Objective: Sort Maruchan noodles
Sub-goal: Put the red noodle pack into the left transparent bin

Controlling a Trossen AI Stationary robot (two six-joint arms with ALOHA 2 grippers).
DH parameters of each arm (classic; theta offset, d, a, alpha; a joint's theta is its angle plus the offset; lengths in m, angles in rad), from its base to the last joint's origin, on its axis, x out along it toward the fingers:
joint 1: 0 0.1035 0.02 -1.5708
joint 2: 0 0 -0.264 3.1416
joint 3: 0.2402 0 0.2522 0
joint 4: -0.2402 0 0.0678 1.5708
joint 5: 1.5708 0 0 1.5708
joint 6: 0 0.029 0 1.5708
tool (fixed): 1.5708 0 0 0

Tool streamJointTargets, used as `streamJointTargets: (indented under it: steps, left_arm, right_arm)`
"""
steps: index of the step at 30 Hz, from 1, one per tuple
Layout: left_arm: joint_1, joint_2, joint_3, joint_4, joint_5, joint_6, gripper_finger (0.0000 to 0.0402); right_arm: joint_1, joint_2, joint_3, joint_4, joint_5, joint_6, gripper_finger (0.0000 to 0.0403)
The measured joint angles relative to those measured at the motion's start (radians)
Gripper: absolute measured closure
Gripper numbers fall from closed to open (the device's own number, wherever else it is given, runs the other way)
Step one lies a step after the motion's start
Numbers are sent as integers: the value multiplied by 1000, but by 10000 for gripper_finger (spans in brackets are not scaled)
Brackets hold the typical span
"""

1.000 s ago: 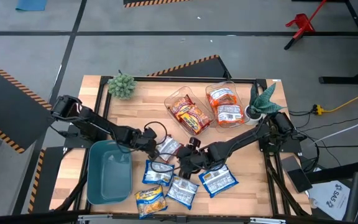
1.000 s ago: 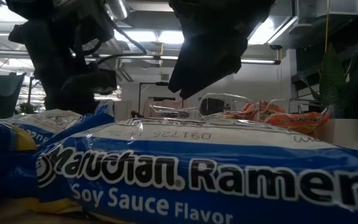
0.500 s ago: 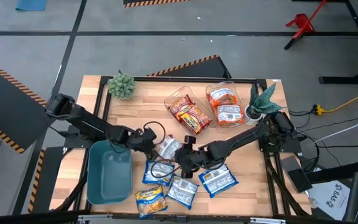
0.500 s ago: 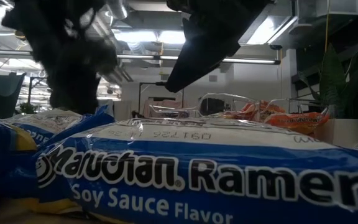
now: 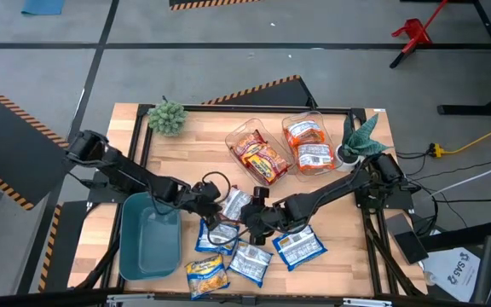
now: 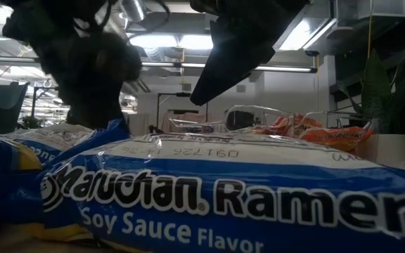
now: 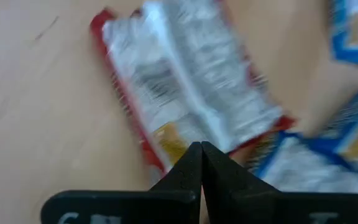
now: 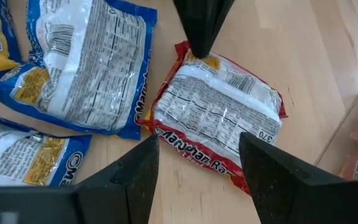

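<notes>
Red-edged flat plastic ramen packet (image 8: pixel 216 118) lies between parted right gripper (image 8: pixel 197 171) and closed left gripper (image 7: pixel 201 163); next: descend, clamp.

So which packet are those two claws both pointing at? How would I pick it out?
Find the teal bin at the table's near left, then the cluster of blue packets to its right. Just beyond them, between the left gripper and right gripper, lies the red-edged packet, silvery back up. It is the only red one there.
</notes>
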Motion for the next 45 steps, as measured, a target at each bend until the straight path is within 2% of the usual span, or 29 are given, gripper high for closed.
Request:
streamJointTargets:
  steps: [8,14,18,24,32,38,41,45]
  left_arm:
    - [-9,48,2,-4,-12,-50,401]
    - [-10,46,4,-117,-34,-78,401]
    - [-12,46,2,-128,-55,-83,401]
    - [-8,46,-33,-101,-64,-88,401]
    - [5,42,-203,156,-29,-194,401]
    - [14,43,-227,206,-18,-211,401]
    - [19,46,-232,243,1,-192,401]
    - [13,4,-216,272,34,-140,401]
  right_arm:
    - [0,0,0,-2,6,0,198]
    - [0,0,0,1,1,-81,198]
    - [-7,0,0,3,6,-85,198]
    - [-31,0,0,2,17,5,198]
    - [-41,0,0,4,26,69,198]
    - [-92,0,0,-13,89,322,198]
    - [-127,0,0,-10,41,420,198]
    - [-151,0,0,-5,-2,428,198]
